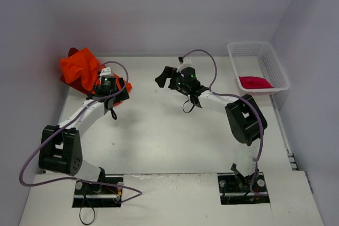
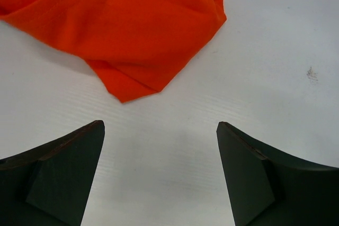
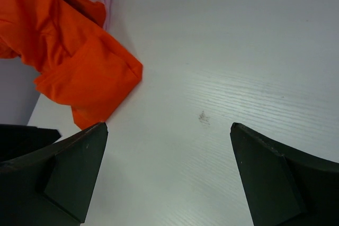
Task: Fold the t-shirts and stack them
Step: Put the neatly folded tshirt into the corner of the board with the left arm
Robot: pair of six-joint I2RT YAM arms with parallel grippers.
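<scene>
Position: orange t-shirt (image 2: pixel 122 25) lies crumpled on table (image 2: pixel 275 51) just beyond left tool (image 2: pixel 160 125), not touching. Left tool and right tool (image 3: pixel 168 125) gape wide, empty. Crimson t-shirt (image 1: pixel 255 82) in basket (image 1: pixel 249 54).

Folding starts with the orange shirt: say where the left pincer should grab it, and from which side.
Probably the folded corner of the orange t-shirt pointing at the open left pincer, approached ahead across the table: that tip lies flat, unobstructed.
</scene>
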